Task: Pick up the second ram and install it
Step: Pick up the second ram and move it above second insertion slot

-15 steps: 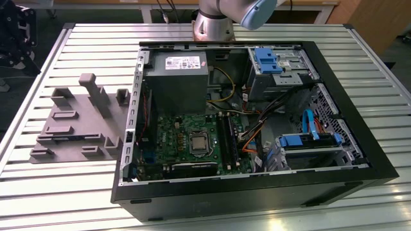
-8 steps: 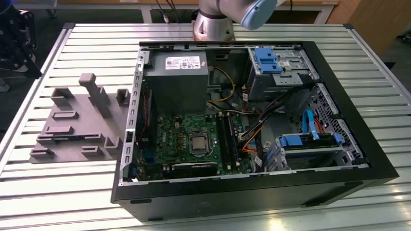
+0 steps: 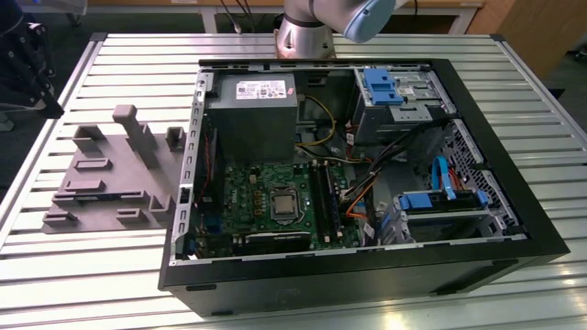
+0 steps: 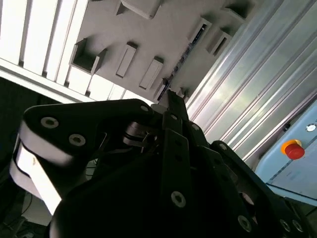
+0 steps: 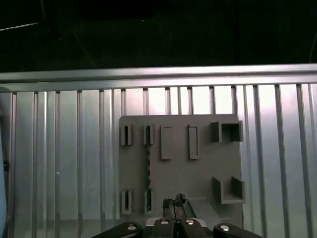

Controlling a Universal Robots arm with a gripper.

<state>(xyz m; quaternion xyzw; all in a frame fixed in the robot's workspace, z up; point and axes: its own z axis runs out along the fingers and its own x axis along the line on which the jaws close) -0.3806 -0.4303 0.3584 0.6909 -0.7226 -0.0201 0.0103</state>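
Note:
The second ram (image 5: 147,171) is a thin dark strip standing on edge in the grey fixture (image 5: 203,173), held between two pairs of small blocks. The second wrist view shows the ram (image 4: 182,58) as a dark line across the fixture (image 4: 148,34). My gripper (image 5: 174,204) hangs well above the fixture, its fingertips (image 4: 171,99) pressed together with nothing between them. It is a little to one side of the strip. The motherboard's black memory slots (image 3: 323,199) lie inside the open case.
An open black computer case (image 3: 513,227) stands on the slatted metal table (image 3: 92,275), with the grey fixture (image 3: 110,179) on the exterior view's left of it. Inside are a power supply (image 3: 252,117), blue drive brackets (image 3: 440,199) and loose cables. A red button (image 4: 294,148) is nearby.

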